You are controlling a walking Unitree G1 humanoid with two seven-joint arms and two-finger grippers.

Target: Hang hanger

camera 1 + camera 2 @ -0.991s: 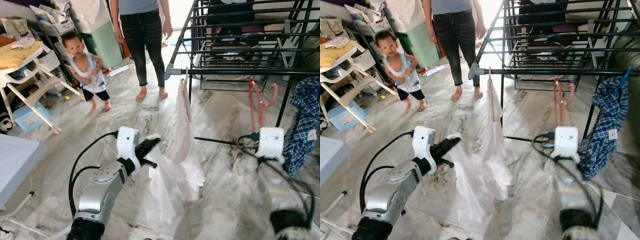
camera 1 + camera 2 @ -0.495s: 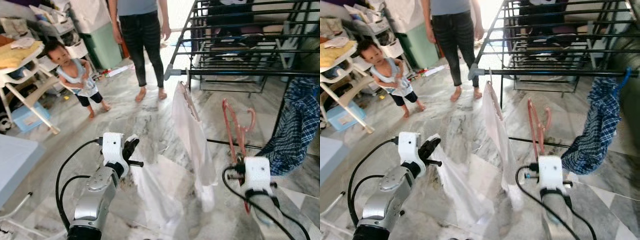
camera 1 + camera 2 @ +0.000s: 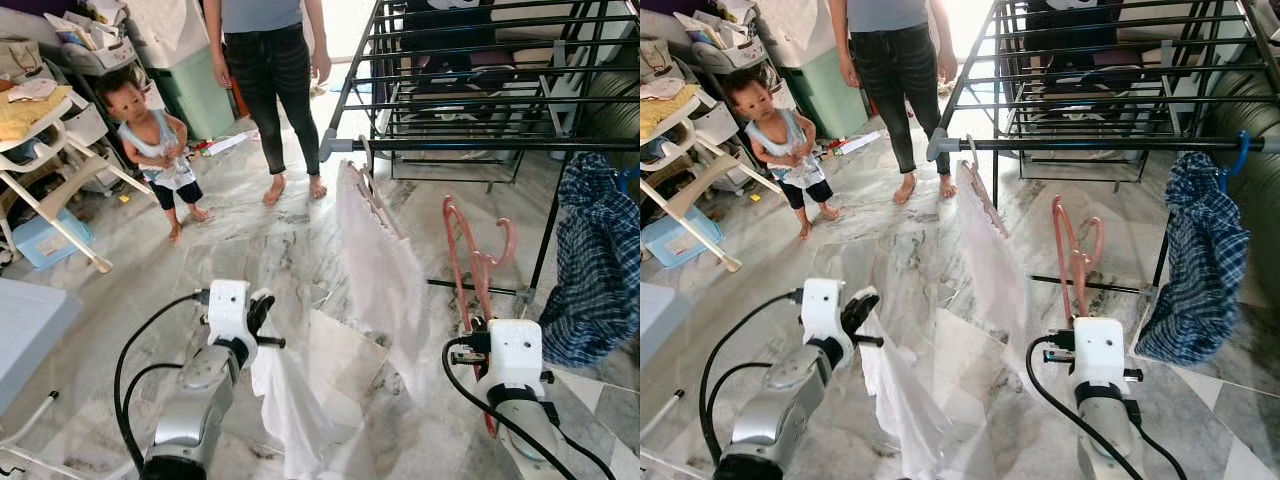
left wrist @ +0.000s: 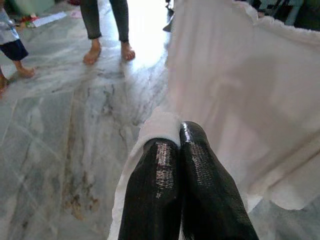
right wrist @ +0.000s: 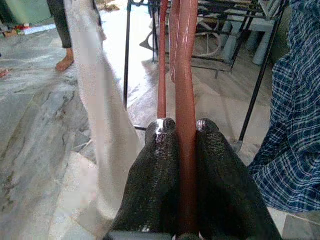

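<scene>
The right pincer clamps the hanger; the left pincer pinches the cloth. Pulled cloth could slip out of the left pincer.

Grey-veined marble floor runs across the whole frame, and at upper centre a person's bare feet are planted on it, with a small child standing barefoot just to their left. Far left, the white legs of a high chair come down on the tiles beside a pale blue box sitting on the floor. Upper right, the black drying rack stands with its legs on the marble, and scattered papers lie near the green bin at the top.
</scene>
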